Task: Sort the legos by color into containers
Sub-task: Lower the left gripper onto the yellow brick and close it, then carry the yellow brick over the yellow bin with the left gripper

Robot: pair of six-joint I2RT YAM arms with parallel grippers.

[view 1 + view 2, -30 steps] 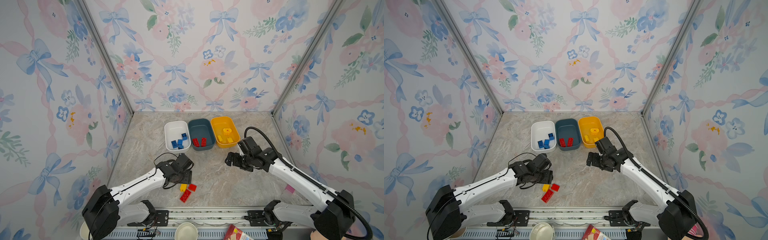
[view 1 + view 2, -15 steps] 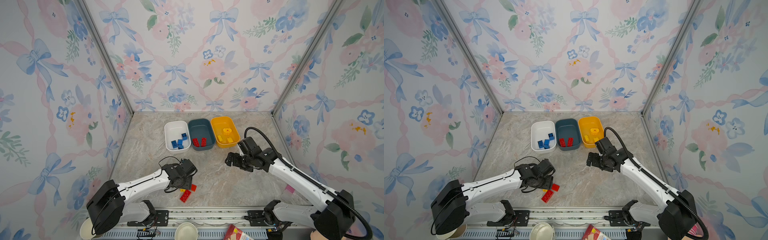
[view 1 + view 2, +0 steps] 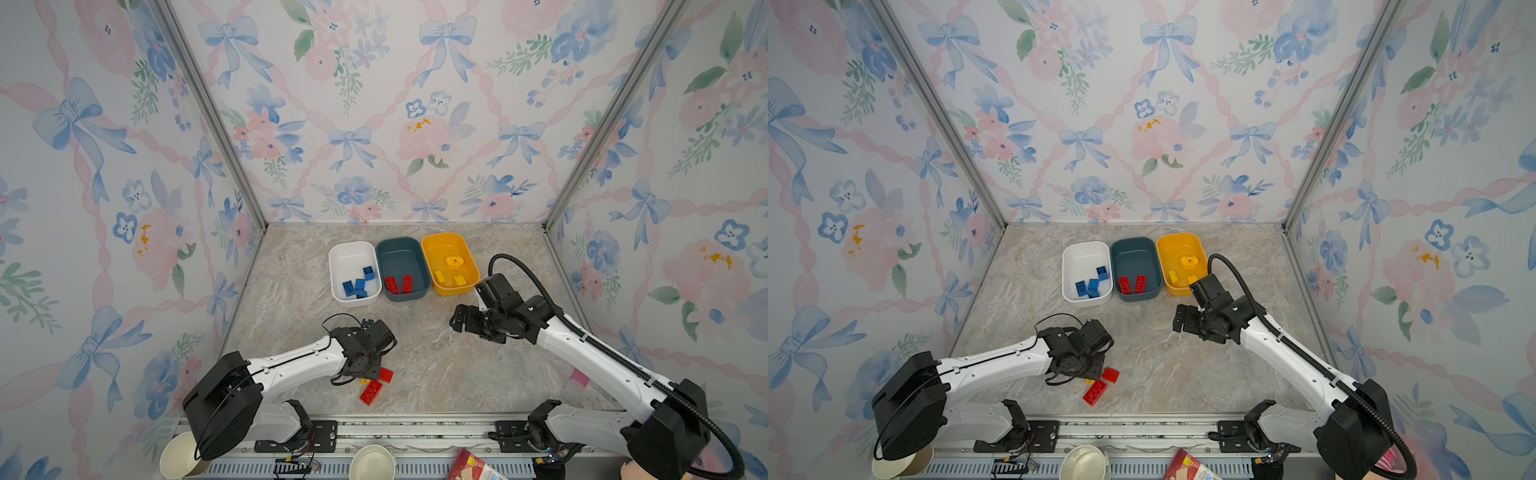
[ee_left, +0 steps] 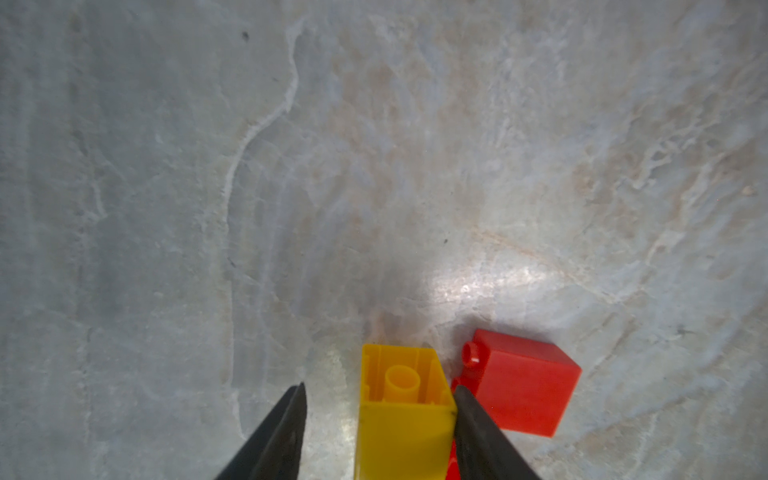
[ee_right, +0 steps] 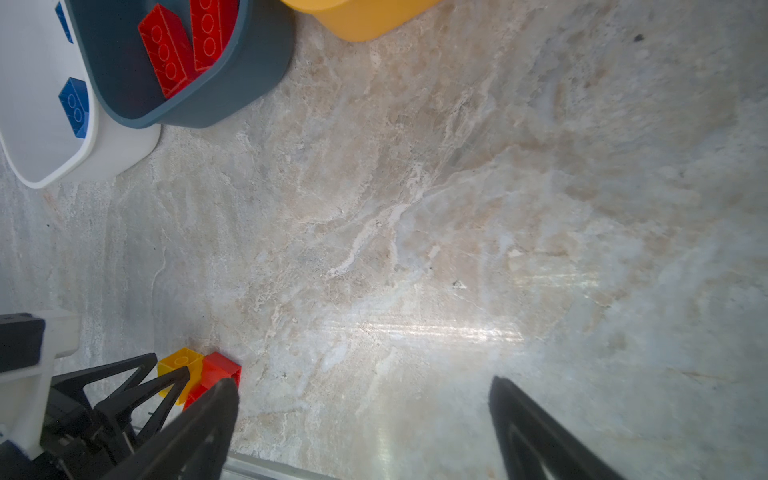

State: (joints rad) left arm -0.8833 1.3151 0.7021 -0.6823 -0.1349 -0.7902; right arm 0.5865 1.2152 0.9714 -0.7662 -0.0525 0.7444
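My left gripper [image 4: 379,386] is down at the front of the table, open, jaws straddling a yellow lego [image 4: 405,432]. One finger [image 4: 478,432] touches its side; a gap remains at the other. Beside it lie a small red lego [image 3: 385,375] and a long red lego [image 3: 371,392]. At the back stand the white container [image 3: 349,259] with blue legos [image 3: 357,286], the teal container [image 3: 401,255] with two red legos [image 3: 399,284], and the yellow container [image 3: 440,249] with yellow legos [image 3: 453,270]. My right gripper [image 3: 459,320] hovers open and empty before the yellow container.
Two paper cups [image 3: 178,457] [image 3: 372,463] and a red packet [image 3: 473,467] sit below the front rail. A pale pink block [image 3: 579,378] lies at the right wall. Wallpapered walls close in the table on three sides.
My left gripper has swung toward the front of the table, come down over the yellow lego, and its jaws have narrowed. The right arm has not moved.
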